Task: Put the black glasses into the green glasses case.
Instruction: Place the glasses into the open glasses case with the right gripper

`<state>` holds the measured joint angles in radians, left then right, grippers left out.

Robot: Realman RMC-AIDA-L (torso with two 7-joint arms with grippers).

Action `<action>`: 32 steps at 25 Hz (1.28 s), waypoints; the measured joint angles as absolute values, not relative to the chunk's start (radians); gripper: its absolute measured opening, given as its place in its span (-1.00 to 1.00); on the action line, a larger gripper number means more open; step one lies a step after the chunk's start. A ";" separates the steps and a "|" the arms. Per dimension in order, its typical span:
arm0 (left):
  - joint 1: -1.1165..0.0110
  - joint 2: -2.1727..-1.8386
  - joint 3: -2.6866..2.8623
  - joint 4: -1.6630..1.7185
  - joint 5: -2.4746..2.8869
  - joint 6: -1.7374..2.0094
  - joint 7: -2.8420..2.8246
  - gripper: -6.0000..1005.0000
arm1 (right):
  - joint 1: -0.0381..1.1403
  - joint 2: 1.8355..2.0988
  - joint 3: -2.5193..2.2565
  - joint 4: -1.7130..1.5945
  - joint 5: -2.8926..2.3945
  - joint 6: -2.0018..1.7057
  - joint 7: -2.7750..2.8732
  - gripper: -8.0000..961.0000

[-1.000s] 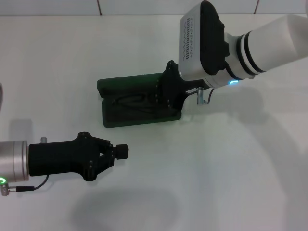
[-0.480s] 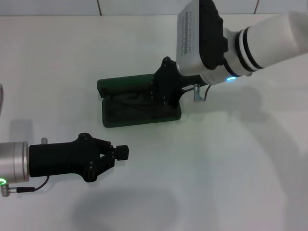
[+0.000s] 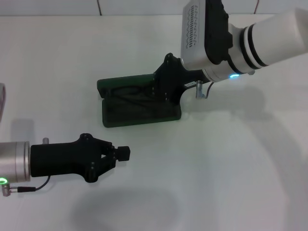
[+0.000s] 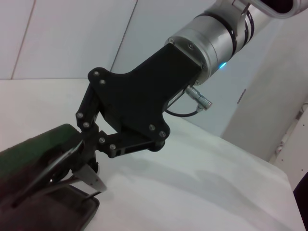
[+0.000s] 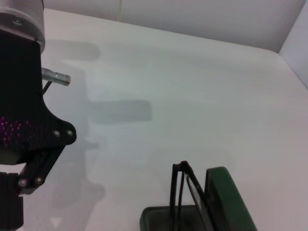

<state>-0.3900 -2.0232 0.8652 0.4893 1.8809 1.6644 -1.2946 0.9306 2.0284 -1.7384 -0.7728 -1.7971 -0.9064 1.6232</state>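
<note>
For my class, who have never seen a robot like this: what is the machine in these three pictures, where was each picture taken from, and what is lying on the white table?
This is a two-armed robot with a black claw-like gripper on each arm. The head view looks down from the robot's head. The other two come from cameras on its wrists.

On the white table lies an open dark green glasses case. The thin black-framed glasses sit partly in the case, along its lid.

The right gripper, on the white arm, is down at the case's right end, at the glasses. The left wrist view shows it side-on, its fingers at the frame. Whether they grip is unclear.

The left gripper hovers shut and empty over the table nearer the robot.
</note>
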 joint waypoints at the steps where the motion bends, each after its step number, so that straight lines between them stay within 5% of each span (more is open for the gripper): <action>1: -0.392 -2.023 0.865 0.489 1.884 1.664 -1.295 -0.99 | 0.930 2.028 -1.739 -0.771 -1.797 -0.906 1.623 -0.70; 32: -0.405 -2.026 0.865 0.489 1.890 1.664 -1.296 -0.99 | 0.928 2.028 -1.769 -0.765 -1.805 -0.854 1.636 -0.65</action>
<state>-0.4050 -2.0263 0.8651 0.4893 1.8898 1.6644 -1.2962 0.9279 2.0278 -1.7687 -0.7649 -1.8050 -0.8539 1.6357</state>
